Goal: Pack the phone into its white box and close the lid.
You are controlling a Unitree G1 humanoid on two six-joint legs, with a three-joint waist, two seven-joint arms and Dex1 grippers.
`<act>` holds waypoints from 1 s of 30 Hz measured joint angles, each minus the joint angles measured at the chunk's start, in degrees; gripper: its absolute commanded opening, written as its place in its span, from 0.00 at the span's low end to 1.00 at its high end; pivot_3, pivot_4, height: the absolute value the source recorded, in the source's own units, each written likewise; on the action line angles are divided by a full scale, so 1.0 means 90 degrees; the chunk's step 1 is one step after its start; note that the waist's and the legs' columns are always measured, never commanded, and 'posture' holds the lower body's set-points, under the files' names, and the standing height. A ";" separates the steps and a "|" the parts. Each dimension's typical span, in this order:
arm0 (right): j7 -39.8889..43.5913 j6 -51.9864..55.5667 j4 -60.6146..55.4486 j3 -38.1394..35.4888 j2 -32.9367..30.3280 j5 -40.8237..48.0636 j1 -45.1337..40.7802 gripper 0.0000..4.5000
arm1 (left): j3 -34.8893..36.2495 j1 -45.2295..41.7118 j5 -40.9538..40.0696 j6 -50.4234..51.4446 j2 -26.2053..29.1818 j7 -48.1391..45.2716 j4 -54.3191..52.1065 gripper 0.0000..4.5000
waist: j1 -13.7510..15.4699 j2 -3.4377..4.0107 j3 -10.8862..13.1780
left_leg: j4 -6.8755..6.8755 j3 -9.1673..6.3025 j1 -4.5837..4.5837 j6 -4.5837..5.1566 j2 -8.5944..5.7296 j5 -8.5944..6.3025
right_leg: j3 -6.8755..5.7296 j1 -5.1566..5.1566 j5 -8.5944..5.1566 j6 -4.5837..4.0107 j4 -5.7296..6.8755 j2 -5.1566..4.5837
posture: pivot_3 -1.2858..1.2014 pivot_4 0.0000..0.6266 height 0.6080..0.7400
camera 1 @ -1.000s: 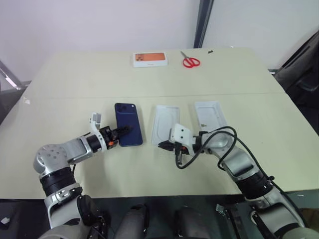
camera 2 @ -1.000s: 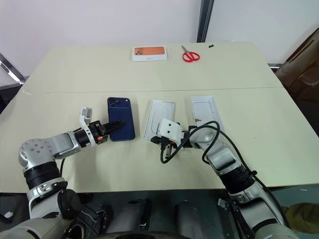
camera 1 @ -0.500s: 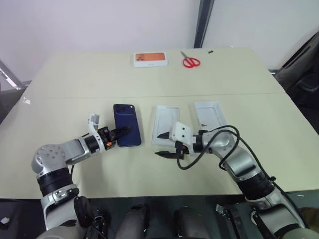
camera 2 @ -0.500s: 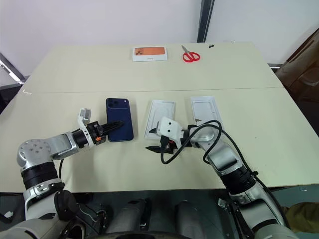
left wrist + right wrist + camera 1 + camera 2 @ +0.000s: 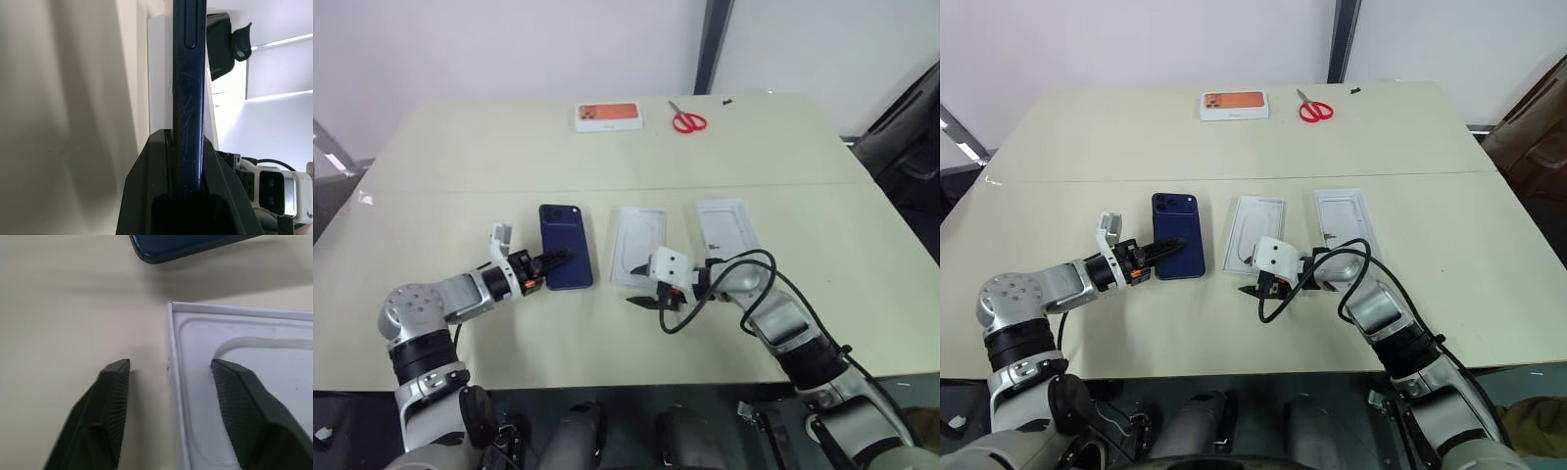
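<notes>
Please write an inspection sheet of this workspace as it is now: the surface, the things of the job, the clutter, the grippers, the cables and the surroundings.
Surface: beige table, seam line across the middle.
Job's things: phone face down, not yet in the white box beside it; a second white tray lies further toward the robot's right.
Clutter: orange-pictured box and red scissors at the far edge.
Grippers: left gripper shut on the phone's near end; right gripper open, fingers straddling the white box's rim at a near corner.
Cables: black cable loops over the right forearm.
Surroundings: pale wall; dark post behind the table.
</notes>
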 measured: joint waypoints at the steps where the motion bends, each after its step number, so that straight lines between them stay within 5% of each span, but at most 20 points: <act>1: -0.0001 0.0002 0.0000 -0.0002 0.0018 0.0001 0.0000 0.20 | -0.0001 0.0000 -0.0003 0.0006 -0.0040 0.0036 -0.0045 0.00 | 0.0001 0.0000 0.0000 | 0.0000 0.0000 0.0000 0.0000 0.0000 0.0000 | 0.0000 0.0000 0.0000 0.0000 0.0000 0.0000 | 0.52 0.24 0.95; 3: 0.0014 -0.0017 -0.0015 -0.0014 0.0036 0.0024 0.0001 0.01 | 0.0000 -0.0001 -0.0021 0.0019 -0.0077 0.0088 -0.0091 0.00 | -0.0002 -0.0001 0.0000 | 0.0000 0.0000 0.0001 0.0000 0.0000 0.0000 | 0.0000 0.0001 0.0000 0.0000 0.0000 0.0000 | 0.52 0.24 0.95; 4: 0.0008 -0.0018 -0.0009 -0.0015 0.0046 0.0025 0.0004 0.00 | 0.0000 -0.0001 -0.0042 0.0025 -0.0090 0.0117 -0.0101 0.00 | -0.0003 0.0000 0.0000 | 0.0001 0.0000 0.0001 0.0000 0.0000 0.0000 | -0.0001 0.0001 0.0000 0.0000 0.0001 0.0000 | 0.52 0.24 0.95; 27: 0.0411 0.0321 -0.1044 0.0038 -0.0127 0.0476 0.0588 0.00 | 0.0513 -0.0344 -0.0635 0.0426 -0.0016 0.0496 0.0061 0.00 | 0.0001 -0.0001 0.0000 | 0.0004 -0.0001 0.0000 0.0000 0.0000 0.0000 | -0.0001 0.0002 0.0000 0.0000 0.0001 0.0001 | 0.52 0.24 0.95; 30: 0.0355 0.0475 -0.1098 0.0196 -0.0097 0.0475 0.0600 0.22 | 0.0607 -0.0501 -0.0680 0.0422 0.0060 0.0496 0.0229 0.00 | 0.0000 -0.0001 0.0000 | 0.0003 -0.0001 0.0000 0.0000 0.0000 0.0000 | -0.0001 0.0002 0.0000 0.0000 0.0001 0.0000 | 0.52 0.24 0.95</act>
